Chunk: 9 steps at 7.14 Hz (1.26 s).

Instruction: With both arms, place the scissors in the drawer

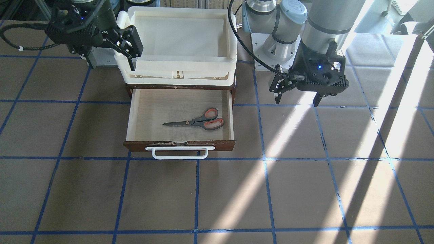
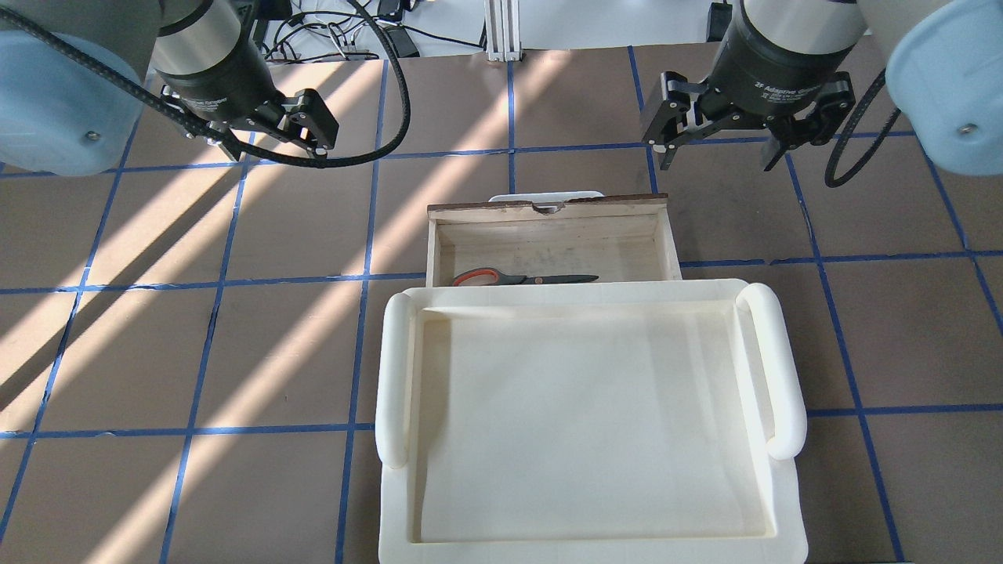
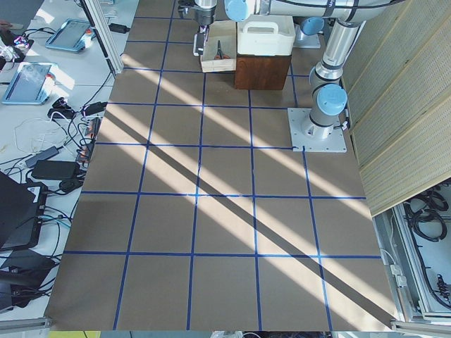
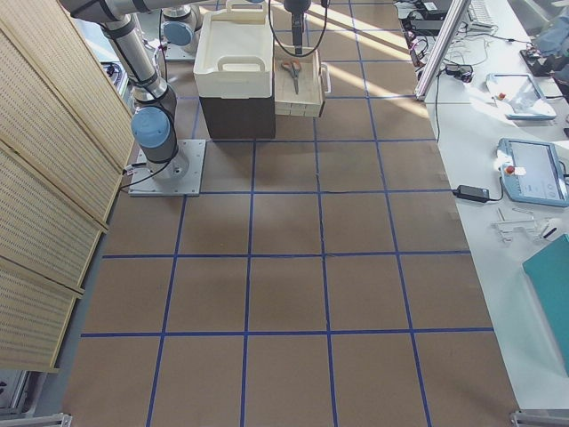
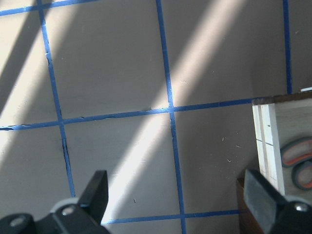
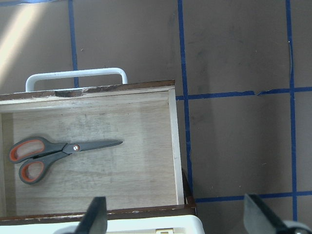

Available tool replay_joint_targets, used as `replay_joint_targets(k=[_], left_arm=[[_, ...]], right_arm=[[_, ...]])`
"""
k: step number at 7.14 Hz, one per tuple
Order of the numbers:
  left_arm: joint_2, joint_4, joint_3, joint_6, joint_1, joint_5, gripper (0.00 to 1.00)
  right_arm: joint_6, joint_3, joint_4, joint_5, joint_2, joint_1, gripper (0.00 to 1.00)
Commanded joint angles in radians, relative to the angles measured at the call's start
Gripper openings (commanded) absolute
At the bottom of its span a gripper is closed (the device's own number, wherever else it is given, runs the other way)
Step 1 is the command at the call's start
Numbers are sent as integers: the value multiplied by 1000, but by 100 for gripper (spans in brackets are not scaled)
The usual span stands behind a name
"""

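Front view, scissors: the scissors (image 1: 196, 122) lie flat on the floor of the drawer (image 1: 130, 115). The long axis runs across the drawer's width, parallel to the front panel. Tips point toward the robot's right, loops toward its left, just beside that side wall.
Front view, room: the floor on the tip side is bare. The cream tray (image 1: 176, 62) sits above the drawer's back edge. The white handle (image 1: 179, 154) juts out in front.
Front view, grippers: the left gripper (image 1: 297, 101) hangs over the table (image 1: 305, 169), apart from the drawer, fingers spread wide and holding nothing. The right gripper (image 1: 133, 54) is by the tray's corner; its spread is hard to read here.
Overhead, scissors (image 2: 521, 277): partly hidden by the tray's rim; loops to the robot's left, tips to its right.
Overhead, right gripper (image 2: 719, 157): fingers wide and holding nothing, out past the drawer's front corner.
Left wrist view: fingers (image 5: 97, 190) are wide with table tiles below. The drawer's side wall and the orange-lined loops (image 5: 297, 156) show at the right edge.
Right wrist view: fingers (image 6: 258, 214) are wide. The drawer lies below, scissors (image 6: 58, 151) in its left part, tip near mid-floor.
Side views: the scissors (image 4: 291, 71) are a small mark in the pulled-out drawer, too small for detail.
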Motion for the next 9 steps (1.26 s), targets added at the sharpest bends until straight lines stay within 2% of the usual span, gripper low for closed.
replay_joint_targets(k=[1, 2, 3, 5, 9], left_arm=[[34, -16, -11, -17, 34, -1, 100], [58, -49, -18, -27, 36, -61, 100], [74, -68, -23, -13, 43, -73, 100], [89, -61, -63, -11, 42, -78, 100], [92, -65, -66, -1, 45, -76, 100]], right_arm=[[-1, 0, 0, 0, 0, 0, 100], [-1, 0, 0, 1, 0, 0, 100], [1, 0, 0, 2, 0, 0, 100], [2, 2, 0, 1, 0, 0, 100], [4, 2, 0, 2, 0, 0, 100]])
